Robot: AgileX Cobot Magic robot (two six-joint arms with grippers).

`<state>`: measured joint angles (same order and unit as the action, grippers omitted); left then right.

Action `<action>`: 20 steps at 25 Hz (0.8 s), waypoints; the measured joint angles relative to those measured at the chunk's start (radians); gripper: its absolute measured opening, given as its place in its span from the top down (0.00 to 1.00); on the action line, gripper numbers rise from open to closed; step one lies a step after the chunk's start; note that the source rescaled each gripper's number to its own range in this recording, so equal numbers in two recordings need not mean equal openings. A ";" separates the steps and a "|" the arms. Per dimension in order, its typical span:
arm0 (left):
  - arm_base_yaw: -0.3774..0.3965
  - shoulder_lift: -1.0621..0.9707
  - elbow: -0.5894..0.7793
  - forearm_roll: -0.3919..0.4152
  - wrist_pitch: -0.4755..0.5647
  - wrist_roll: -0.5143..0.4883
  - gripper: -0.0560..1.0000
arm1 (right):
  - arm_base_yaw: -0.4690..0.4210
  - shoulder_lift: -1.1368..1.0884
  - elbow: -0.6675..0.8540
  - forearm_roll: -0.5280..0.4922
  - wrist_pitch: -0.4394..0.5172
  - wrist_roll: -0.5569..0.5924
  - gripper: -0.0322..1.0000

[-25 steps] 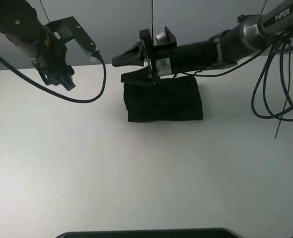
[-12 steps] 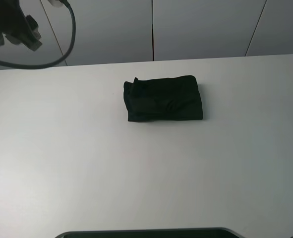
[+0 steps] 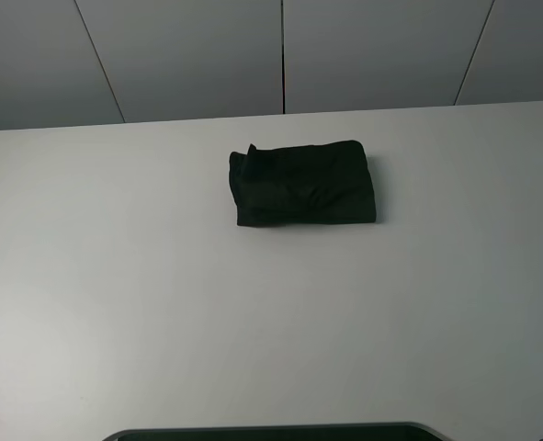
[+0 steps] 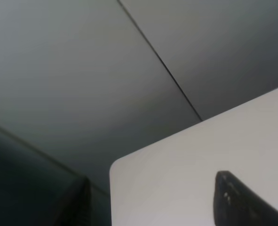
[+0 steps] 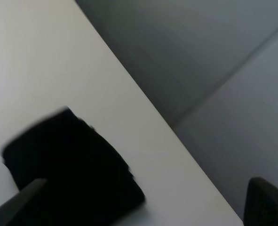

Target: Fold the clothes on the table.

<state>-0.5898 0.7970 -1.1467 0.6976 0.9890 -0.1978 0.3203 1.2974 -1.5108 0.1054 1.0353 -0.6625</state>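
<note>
Black folded clothes (image 3: 303, 183) toward the back of the table (image 3: 253, 331), back edge close.

Overhead view sharp, evenly and dimly lit; table (image 3: 271, 312) pale grey, no glare. Folded black clothes (image 3: 303, 184) almost without detail, faint shadow at base. Both wrist views soft; right wrist heavily blurred, corners darkened.

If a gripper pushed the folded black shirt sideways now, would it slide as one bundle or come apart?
The shirt is soft cloth, so it would probably bunch rather than move rigidly. A loose flap sticks up at its left end, so that fold would likely open first. The table looks smooth, so the light bundle might slide some before deforming.
</note>
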 joint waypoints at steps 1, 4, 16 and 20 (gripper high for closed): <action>0.000 -0.043 0.000 0.002 0.028 -0.002 0.08 | 0.000 -0.035 0.000 -0.097 0.033 0.047 0.02; 0.000 -0.186 0.000 0.016 0.143 -0.006 0.08 | 0.000 -0.130 0.000 -0.349 0.130 0.222 0.02; 0.001 -0.566 -0.002 0.012 0.232 -0.008 0.01 | 0.000 -0.671 0.034 -0.697 0.181 0.434 0.02; 0.040 -0.670 -0.002 -0.003 0.236 -0.008 0.01 | 0.000 -0.883 0.034 -0.697 0.181 0.428 0.02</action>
<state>-0.5497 0.1274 -1.1490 0.6948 1.2252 -0.2054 0.3203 0.4140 -1.4767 -0.5916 1.2162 -0.2346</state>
